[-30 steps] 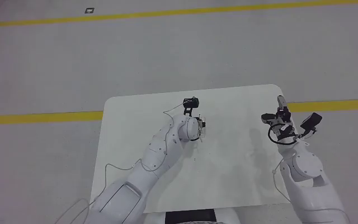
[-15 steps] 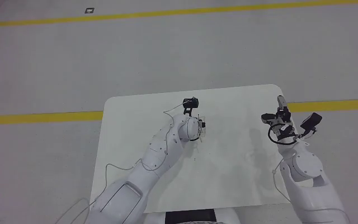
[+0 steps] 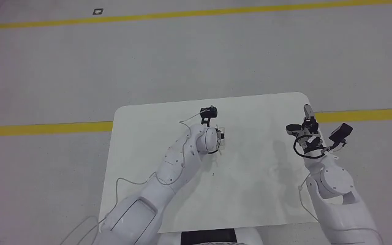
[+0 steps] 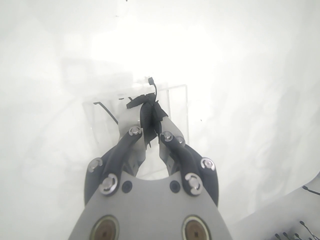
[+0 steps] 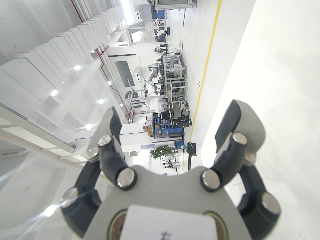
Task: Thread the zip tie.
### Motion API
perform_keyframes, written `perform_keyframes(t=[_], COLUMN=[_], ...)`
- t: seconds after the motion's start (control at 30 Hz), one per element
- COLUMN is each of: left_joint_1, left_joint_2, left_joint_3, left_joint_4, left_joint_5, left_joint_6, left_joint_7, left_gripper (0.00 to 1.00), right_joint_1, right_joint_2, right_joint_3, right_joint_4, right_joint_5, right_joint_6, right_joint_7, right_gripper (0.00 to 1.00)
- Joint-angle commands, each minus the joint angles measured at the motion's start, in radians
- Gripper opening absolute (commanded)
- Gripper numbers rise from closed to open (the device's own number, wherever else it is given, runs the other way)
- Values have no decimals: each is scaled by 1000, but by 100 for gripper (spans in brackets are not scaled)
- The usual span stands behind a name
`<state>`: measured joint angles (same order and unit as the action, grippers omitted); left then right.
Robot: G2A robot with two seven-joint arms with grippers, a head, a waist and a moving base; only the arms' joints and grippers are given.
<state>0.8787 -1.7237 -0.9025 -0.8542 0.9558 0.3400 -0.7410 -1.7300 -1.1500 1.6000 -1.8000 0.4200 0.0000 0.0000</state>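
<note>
My left gripper points down at the middle of the white table and is shut on a thin black zip tie. The tie's small square head sticks out just past the fingertips. The tie hangs over a clear plastic block that stands on the table. In the top view the left gripper is near the table's centre. My right gripper is open with nothing between its fingers. It is held up at the table's right edge, far from the block.
A thin black strip lies along the clear block's other side. Several small black pieces lie at the wrist view's corner. The table has free room between the two arms and toward its front edge.
</note>
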Motion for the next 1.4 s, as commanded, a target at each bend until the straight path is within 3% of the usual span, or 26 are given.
perform_keyframes(t=[0.0,0.1,0.43,0.6,0.7,0.83,0.93,1.23,1.37], left_joint_1=[8,30,181,250,282,297,285,286,277], left_joint_2=[5,18,95,130,145,160,167,168,182], left_joint_3=[-1,-5,-95,-177,-203,-222,-228,-229,-284], left_joint_4=[-21,-83,-408,-556,-611,-639,-631,-630,-619], left_joint_5=[10,28,119,71,55,-7,-53,-56,-127], left_joint_6=[0,-21,-135,-235,-278,-355,-415,-414,-428], left_joint_7=[-9,-48,-241,-345,-376,-433,-482,-476,-510], left_gripper=[0,0,0,0,0,0,0,0,0], right_joint_1=[0,0,0,0,0,0,0,0,0], right_joint_2=[0,0,0,0,0,0,0,0,0], right_joint_3=[0,0,0,0,0,0,0,0,0], right_joint_4=[0,0,0,0,0,0,0,0,0], right_joint_5=[0,0,0,0,0,0,0,0,0], right_joint_6=[0,0,0,0,0,0,0,0,0], right_joint_7=[0,0,0,0,0,0,0,0,0], right_gripper=[100,100,100,100,100,100,100,100,100])
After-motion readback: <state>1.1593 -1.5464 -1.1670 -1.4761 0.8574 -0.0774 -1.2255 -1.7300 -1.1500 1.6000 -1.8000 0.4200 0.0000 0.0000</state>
